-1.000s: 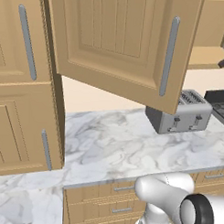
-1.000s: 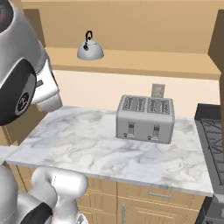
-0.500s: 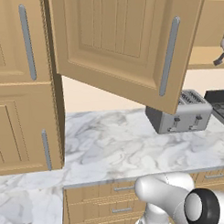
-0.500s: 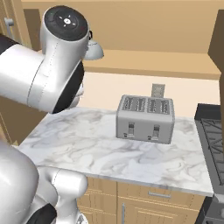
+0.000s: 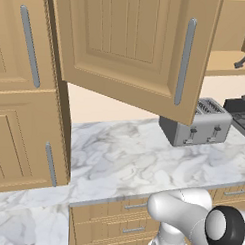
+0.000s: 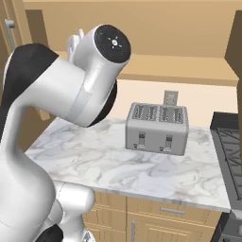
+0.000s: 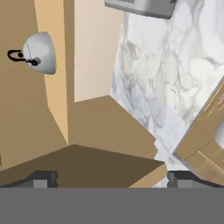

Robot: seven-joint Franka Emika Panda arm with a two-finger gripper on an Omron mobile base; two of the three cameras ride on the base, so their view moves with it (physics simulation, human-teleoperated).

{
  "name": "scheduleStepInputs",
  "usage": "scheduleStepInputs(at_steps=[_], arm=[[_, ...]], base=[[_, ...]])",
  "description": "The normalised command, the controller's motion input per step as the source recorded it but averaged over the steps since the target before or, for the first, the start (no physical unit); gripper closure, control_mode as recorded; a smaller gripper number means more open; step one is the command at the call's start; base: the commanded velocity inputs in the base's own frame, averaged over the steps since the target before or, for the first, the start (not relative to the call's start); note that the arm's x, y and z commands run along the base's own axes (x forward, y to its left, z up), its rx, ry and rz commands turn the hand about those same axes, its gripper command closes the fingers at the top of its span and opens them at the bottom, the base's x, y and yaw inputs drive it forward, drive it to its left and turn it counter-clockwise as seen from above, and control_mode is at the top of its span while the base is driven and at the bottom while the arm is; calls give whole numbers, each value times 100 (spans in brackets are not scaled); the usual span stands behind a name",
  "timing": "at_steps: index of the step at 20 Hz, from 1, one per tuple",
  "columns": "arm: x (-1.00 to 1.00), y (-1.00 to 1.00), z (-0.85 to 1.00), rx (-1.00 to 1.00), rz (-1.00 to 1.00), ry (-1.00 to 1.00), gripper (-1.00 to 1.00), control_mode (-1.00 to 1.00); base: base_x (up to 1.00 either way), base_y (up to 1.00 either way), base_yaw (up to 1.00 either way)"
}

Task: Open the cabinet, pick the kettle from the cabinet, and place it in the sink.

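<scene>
White marble table (image 5: pixel 128 159) runs under the wooden wall units, so that's your backdrop. Your cabinet (image 5: pixel 132 45) is swung wide open already: in the left base view the door hangs out over the table with its long grey bar handle (image 5: pixel 183 61) on the right edge, and it covers part of the toaster (image 5: pixel 199 128) behind it. The tall narrow cabinet (image 5: pixel 25 91) sits off to the left with its own handles.

Your kettle (image 7: pixel 41 52) is sitting on the cabinet shelf (image 6: pixel 189 71). In the hand view it shows up rolled sideways in the upper left, silvery dome with the black handle sticking out to the left. That camera is tilted hard, so don't trust its up and down. Kettle is well apart from the tool (image 7: pixel 111 178), nothing touching it.

The tool's two dark tips sit far apart at the bottom of the hand view, jaws spread wide with nothing between them.

In the right base view your arm's big elbow joint (image 6: pixel 101 61) blocks the left part of the open shelf, so I think the kettle is behind it, but I can't really tell from there. The toaster stands on the table just right of the arm, and the stove (image 6: pixel 229 156) edge is at far right.
</scene>
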Motion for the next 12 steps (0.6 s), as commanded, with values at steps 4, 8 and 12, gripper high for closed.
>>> scheduleStepInputs(at_steps=[4,8,12], arm=[[7,2,0,8,4,2,-100,-100],[13,10,0,7,8,12,-100,-100],[9,4,-3,11,11,9,-100,-100]], base=[[0,0,0],[0,0,0],[0,0,0]])
